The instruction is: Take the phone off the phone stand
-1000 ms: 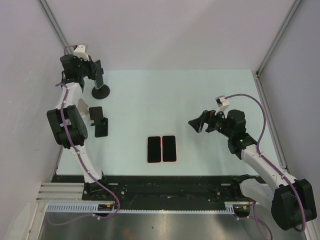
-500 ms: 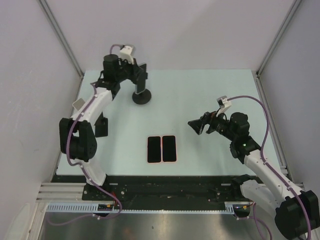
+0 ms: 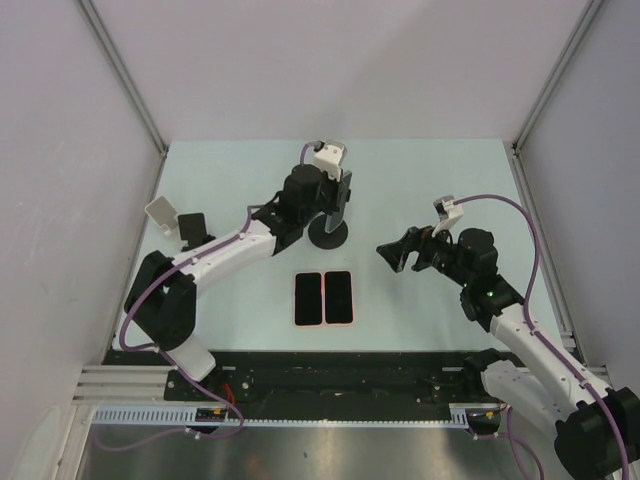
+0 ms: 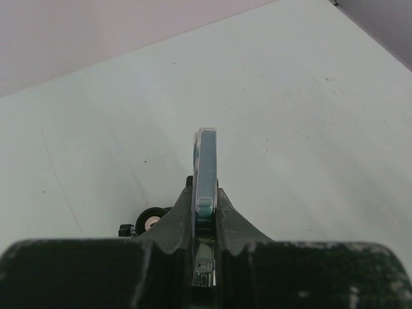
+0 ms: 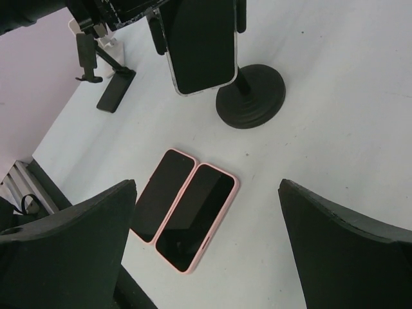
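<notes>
The phone (image 5: 199,45) is observed upright in the phone stand (image 5: 252,98), near the middle of the table (image 3: 430,180). It is noted as a flat rectangular slab with a glossy black face and a pale, rounded rim. The stand is made up of a round, domed, matte black base and a thin post, which is seen rising behind the phone.

The left gripper (image 3: 337,193) is found clamped on the phone. In the left wrist view the phone's pale edge is seen pinched between the two dark fingers (image 4: 238,224). The right gripper (image 3: 392,252) is held at 3 o'clock from the stand, well apart from it, with its jaws spread wide and empty.

Two pink-cased phones (image 3: 323,298) are laid flat, side by side and touching, at 6 o'clock from the base. A black folding stand (image 3: 195,228) is recorded at 9 o'clock, near the table's left edge. The table surface is found pale, smooth and matte.
</notes>
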`<state>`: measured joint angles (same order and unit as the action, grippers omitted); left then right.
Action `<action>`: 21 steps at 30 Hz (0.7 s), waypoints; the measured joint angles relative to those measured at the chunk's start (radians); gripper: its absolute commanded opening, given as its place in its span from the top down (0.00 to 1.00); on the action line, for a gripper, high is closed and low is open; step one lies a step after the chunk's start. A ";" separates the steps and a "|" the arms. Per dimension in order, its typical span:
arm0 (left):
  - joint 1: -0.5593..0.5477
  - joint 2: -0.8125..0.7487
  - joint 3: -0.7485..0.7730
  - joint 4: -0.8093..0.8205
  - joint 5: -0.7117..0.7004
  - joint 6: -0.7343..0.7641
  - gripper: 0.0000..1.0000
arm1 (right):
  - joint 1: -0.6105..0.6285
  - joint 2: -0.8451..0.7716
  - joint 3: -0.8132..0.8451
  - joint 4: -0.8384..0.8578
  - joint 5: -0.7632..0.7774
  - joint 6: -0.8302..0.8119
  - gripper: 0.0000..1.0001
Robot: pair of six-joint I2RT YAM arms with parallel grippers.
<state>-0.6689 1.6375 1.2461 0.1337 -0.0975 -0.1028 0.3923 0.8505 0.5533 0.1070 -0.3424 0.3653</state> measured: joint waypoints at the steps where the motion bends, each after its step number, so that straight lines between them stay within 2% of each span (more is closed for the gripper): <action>1: -0.016 -0.002 -0.005 0.008 -0.036 -0.003 1.00 | 0.002 0.000 0.000 -0.005 0.005 0.000 0.02; 10: -0.129 -0.024 -0.058 0.052 -0.384 -0.109 1.00 | 0.019 0.024 0.000 -0.021 0.023 0.008 0.03; 12: -0.148 -0.024 -0.061 0.052 -0.443 -0.118 0.93 | 0.027 0.042 0.000 -0.022 0.024 0.008 0.02; 13: -0.156 -0.024 -0.064 0.052 -0.464 -0.124 0.88 | 0.031 0.048 0.000 -0.022 0.025 0.008 0.02; 14: -0.163 -0.024 -0.068 0.055 -0.481 -0.127 0.76 | 0.036 0.057 0.000 -0.024 0.031 0.007 0.02; 16: -0.169 -0.024 -0.072 0.063 -0.501 -0.135 0.64 | 0.045 0.068 0.000 -0.029 0.037 0.007 0.02; 17: -0.171 -0.024 -0.074 0.069 -0.504 -0.137 0.51 | 0.049 0.071 0.001 -0.029 0.040 0.007 0.02; 19: -0.172 -0.030 -0.074 0.090 -0.504 -0.135 0.40 | 0.055 0.078 0.003 -0.034 0.047 0.006 0.02; 20: -0.172 -0.037 -0.074 0.100 -0.503 -0.140 0.30 | 0.057 0.080 0.007 -0.039 0.050 0.004 0.02; 21: -0.172 -0.046 -0.074 0.110 -0.503 -0.141 0.25 | 0.058 0.083 0.012 -0.044 0.053 0.002 0.02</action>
<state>-0.8406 1.5917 1.1721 0.2440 -0.6003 -0.2440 0.4507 0.9333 0.5655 0.0628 -0.2897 0.3668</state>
